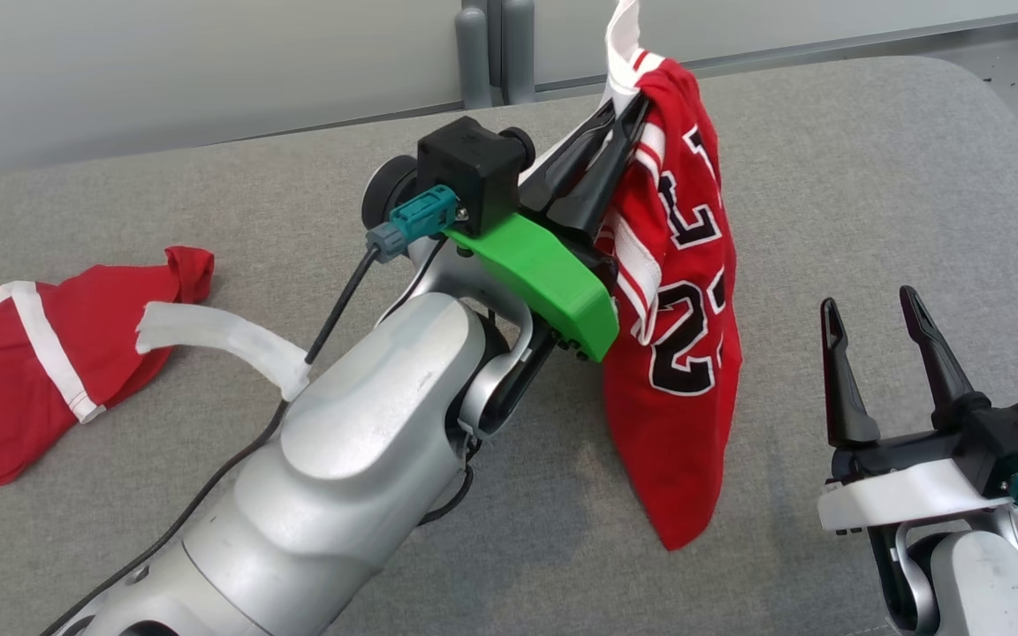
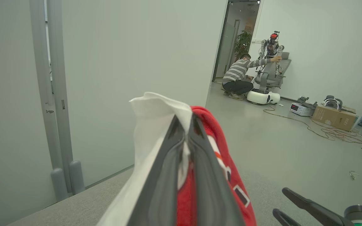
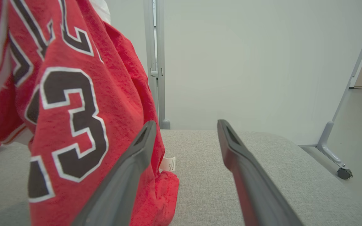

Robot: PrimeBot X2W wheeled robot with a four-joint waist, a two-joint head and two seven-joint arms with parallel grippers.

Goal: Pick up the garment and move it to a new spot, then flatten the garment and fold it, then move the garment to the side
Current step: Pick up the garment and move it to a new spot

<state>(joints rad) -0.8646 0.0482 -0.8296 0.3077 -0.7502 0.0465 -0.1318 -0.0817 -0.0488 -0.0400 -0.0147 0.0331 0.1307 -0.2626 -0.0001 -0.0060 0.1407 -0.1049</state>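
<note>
The garment [image 1: 677, 353] is a red jersey with white trim and black numerals. It hangs in a bunch from my left gripper [image 1: 637, 102], which is raised over the middle of the grey padded table [image 1: 871, 177] and shut on the jersey's white-edged top. In the left wrist view the fingers [image 2: 168, 163] pinch the white and red cloth [image 2: 212, 131]. The jersey's lower end reaches the table surface [image 3: 165, 188]. My right gripper [image 1: 867, 299] stands open and empty at the lower right, just right of the hanging jersey [image 3: 74, 110]; its left finger [image 3: 130, 169] is close to the cloth.
A second red garment [image 1: 32, 353] with a white strap [image 1: 217, 336] lies at the table's left edge. Grey posts [image 1: 496, 53] stand behind the table. Far off on the floor, a person [image 2: 239, 75] crouches by another robot [image 2: 270, 62], near boxes and cables.
</note>
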